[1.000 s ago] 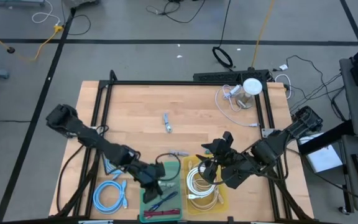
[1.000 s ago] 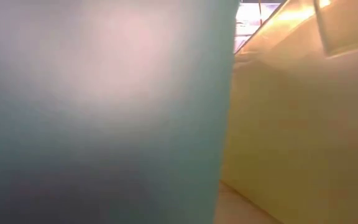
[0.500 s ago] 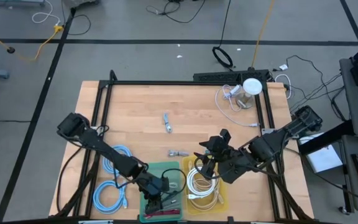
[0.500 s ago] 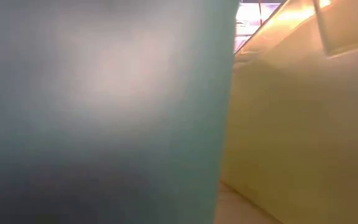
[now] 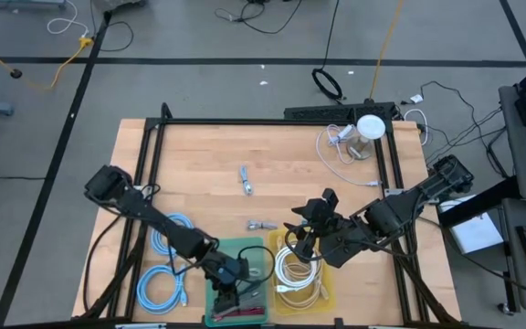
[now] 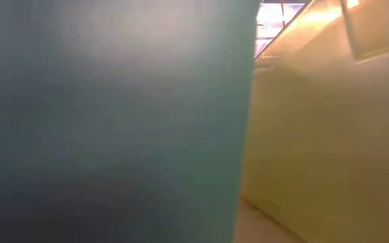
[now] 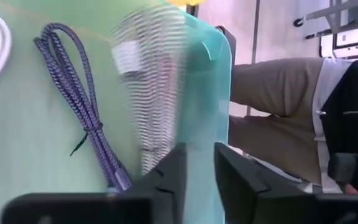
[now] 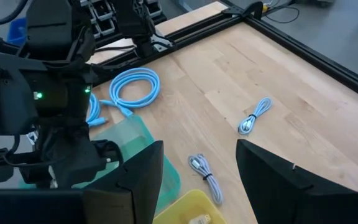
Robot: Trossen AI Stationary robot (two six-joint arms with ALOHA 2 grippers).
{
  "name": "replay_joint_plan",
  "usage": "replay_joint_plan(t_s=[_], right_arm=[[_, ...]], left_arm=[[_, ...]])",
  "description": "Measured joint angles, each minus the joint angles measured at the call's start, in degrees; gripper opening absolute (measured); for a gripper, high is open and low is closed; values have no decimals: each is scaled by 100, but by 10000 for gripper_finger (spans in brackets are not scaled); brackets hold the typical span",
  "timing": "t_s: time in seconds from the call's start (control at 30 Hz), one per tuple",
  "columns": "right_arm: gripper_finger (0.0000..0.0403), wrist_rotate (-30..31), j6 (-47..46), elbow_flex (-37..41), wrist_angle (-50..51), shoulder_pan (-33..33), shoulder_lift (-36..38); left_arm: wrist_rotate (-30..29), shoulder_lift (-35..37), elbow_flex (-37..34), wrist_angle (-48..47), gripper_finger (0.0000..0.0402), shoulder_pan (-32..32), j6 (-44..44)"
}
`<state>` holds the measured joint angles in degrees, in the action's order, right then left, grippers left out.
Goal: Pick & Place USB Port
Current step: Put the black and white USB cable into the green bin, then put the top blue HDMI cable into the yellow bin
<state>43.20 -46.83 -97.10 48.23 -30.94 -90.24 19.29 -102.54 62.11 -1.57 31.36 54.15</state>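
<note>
My left end effector (image 5: 233, 291) sits inside the green bin (image 5: 261, 256), slightly parted, grasping nothing I can see; my right end effector (image 5: 302, 228) hovers released above the yellow bin (image 5: 329, 291).

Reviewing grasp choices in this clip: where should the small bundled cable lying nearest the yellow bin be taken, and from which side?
Take the grey bundled cable across its narrow middle, coming straight down from above. It lies flat on the bare wood table, apart from the yellow bin, so both long sides look free. The open right tool hovers closest.
</note>
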Motion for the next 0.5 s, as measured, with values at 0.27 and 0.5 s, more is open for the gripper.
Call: replay_joint_plan(t_s=[0.27, 0.5], right_arm=[[196, -10, 17, 0, -2, 0, 0], [196, -4, 9, 0, 0, 0, 0]], left_arm=[[21, 134, 0, -99, 167, -256, -19], [-149, 1600, 2, -2229, 164, -1154, -873]])
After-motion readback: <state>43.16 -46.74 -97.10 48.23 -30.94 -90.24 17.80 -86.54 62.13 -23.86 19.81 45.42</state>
